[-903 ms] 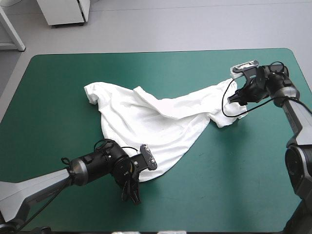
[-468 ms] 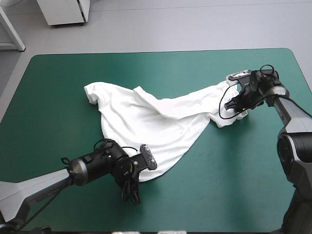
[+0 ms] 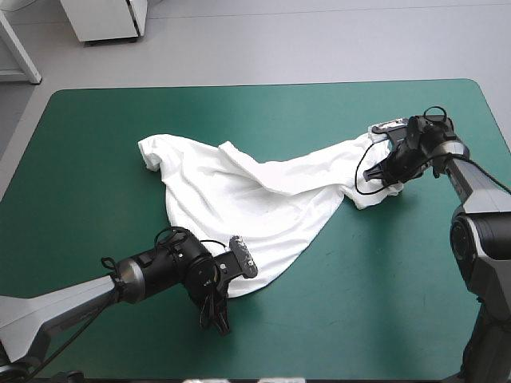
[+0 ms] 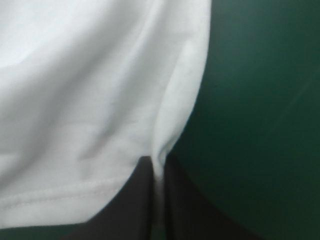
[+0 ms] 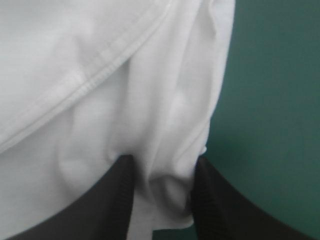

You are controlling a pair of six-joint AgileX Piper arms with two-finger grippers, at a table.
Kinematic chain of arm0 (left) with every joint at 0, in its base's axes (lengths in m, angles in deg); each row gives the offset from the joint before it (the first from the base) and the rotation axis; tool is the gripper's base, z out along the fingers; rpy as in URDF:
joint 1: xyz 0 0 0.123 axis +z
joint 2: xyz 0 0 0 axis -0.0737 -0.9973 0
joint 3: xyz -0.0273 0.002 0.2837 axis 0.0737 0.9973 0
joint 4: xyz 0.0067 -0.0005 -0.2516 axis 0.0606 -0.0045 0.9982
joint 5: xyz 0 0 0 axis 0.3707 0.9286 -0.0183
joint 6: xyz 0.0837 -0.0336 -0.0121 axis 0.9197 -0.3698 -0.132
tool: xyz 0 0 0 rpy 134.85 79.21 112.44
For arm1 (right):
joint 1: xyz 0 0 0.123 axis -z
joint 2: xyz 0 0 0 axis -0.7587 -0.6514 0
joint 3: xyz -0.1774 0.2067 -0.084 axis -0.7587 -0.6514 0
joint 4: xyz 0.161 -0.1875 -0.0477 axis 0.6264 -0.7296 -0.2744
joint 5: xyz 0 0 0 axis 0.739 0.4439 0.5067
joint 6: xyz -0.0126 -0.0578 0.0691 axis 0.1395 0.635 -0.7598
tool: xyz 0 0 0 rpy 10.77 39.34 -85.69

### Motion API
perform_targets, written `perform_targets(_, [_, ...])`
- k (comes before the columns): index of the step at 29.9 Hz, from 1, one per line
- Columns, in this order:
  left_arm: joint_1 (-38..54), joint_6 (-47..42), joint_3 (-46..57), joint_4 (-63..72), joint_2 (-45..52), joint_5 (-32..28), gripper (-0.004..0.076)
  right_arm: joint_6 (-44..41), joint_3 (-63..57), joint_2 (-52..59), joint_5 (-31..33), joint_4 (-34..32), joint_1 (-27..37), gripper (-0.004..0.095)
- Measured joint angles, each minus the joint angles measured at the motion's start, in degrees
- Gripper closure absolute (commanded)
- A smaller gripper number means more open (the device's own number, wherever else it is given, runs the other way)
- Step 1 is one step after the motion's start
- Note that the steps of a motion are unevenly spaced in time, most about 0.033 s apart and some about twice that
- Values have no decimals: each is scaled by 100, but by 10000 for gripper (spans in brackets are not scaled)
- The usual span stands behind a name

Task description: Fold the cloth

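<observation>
The white T-shirt (image 3: 255, 195) lies crumpled and spread across the middle of the teal-green table. My left gripper (image 3: 217, 309) sits at the shirt's near corner. In the left wrist view its black fingers (image 4: 145, 200) are all but shut with a thin pinch of the hem (image 4: 159, 170) between them. My right gripper (image 3: 382, 173) is down at the shirt's right end. There, in the right wrist view, a thick wad of the T-shirt (image 5: 165, 195) is bunched between its fingers (image 5: 210, 200), which stand a little apart around it.
Bare teal-green cover (image 3: 383, 295) lies all around the shirt, widest at the near right and far left. A white cabinet (image 3: 108, 20) stands beyond the table's far edge.
My right gripper has come down and slightly left onto the shirt's right end. The left arm and the shirt have stayed where they were.
</observation>
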Motion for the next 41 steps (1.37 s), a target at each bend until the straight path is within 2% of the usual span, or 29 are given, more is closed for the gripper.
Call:
perform_targets(2, [0,-16,-20,0,-12,27,733,80,11,-17,43,136,0,927])
perform_targets(9, [1,-127,-121,-38,-66,133,733,137,22,-37,104,325,0,925])
perform_targets(17, [-16,-836,-720,-741,128,502,733,159,147,275,350,463,0,925])
perform_targets(25, [-16,-1418,-2947,-2517,1050,1852,733,30,732,1923,807,497,0,925])
perform_targets(32, [-16,-1444,-5767,-3686,1527,2101,733,-129,1506,3224,960,514,0,925])
perform_targets(38, [-16,-860,-7992,-4188,1597,2101,733,-239,2521,3909,543,659,0,925])
perform_targets(41, [-16,-676,-8573,-4215,1627,2106,733,-239,3123,4106,327,846,0,925])
